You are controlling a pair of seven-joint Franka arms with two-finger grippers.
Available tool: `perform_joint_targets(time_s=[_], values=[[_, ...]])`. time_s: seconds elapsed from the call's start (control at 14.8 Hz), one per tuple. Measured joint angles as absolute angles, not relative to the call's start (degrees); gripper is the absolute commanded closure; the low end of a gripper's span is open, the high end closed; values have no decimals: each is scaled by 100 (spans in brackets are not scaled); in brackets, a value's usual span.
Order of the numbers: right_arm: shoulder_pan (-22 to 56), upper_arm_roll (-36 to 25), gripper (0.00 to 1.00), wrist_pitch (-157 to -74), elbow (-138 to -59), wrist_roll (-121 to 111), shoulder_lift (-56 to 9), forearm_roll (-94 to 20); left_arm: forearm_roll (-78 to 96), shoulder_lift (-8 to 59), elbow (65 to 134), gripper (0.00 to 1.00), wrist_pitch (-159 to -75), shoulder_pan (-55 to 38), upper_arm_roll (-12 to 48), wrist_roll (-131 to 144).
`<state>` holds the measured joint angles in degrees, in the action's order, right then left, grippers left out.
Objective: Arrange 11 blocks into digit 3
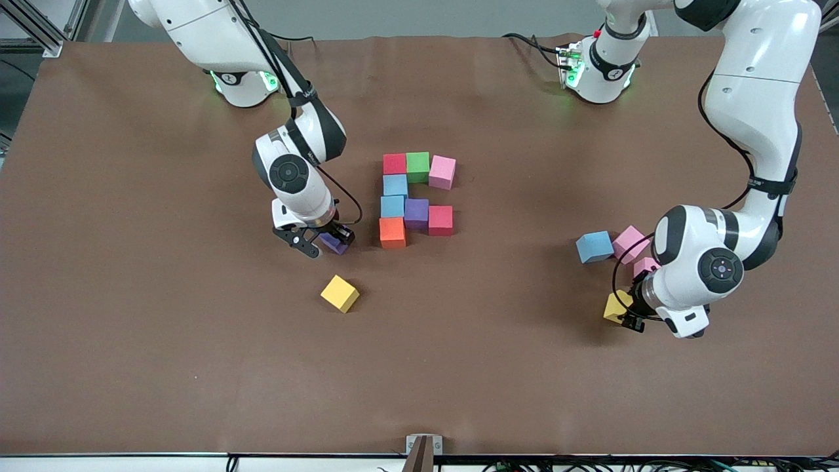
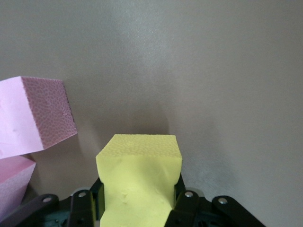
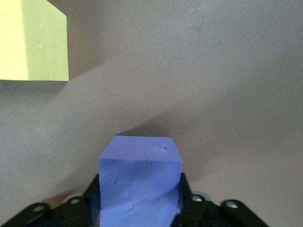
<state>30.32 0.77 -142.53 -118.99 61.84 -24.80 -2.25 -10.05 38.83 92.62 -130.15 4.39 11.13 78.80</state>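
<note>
Several blocks form a partial figure point(image 1: 416, 196) mid-table: red, green and pink in the row nearest the robots, two blue below the red, then purple and red, with orange point(image 1: 392, 232) nearest the front camera. Beside the orange one, toward the right arm's end, my right gripper point(image 1: 330, 240) is closing on a purple block point(image 1: 334, 244) point(image 3: 139, 179) low at the table. At the left arm's end, my left gripper point(image 1: 626, 313) point(image 2: 139, 191) is shut on a yellow block point(image 1: 615, 305) point(image 2: 139, 175), which is pinched inward between the fingers point(image 2: 181, 194).
A loose yellow block point(image 1: 339, 293) point(image 3: 33, 40) lies nearer the front camera than the right gripper. A blue block point(image 1: 594, 246) and two pink blocks point(image 1: 630, 242) point(image 1: 645, 265) point(image 2: 33, 113) lie close beside the left gripper. The brown mat point(image 1: 196, 360) covers the table.
</note>
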Motion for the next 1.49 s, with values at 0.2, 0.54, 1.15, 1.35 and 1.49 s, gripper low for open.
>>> perform_joint_targets(time_s=[0.2, 0.54, 1.15, 1.35, 1.49], values=[[3034, 78, 100, -14227, -11850, 6063, -2470, -220, -1005, 3874, 8907, 69, -12683, 398, 1122, 7880], [3036, 80, 100, -13376, -11151, 5259, -2462, -220, -1005, 3885, 8861, 69, -12620, 368, 1122, 7880], [3417, 122, 100, -13024, -9766, 4487, -2792, -225, -1005, 3940, 8865, 69, -12608, 368, 1119, 7880], [3624, 123, 99, -12839, -9113, 4217, -3290, -210, -1005, 3947, 8866, 69, -12608, 368, 1118, 7878], [3688, 121, 99, -12524, -8676, 3887, -3568, -205, -1005, 3951, 8866, 69, -12608, 368, 1119, 7878]])
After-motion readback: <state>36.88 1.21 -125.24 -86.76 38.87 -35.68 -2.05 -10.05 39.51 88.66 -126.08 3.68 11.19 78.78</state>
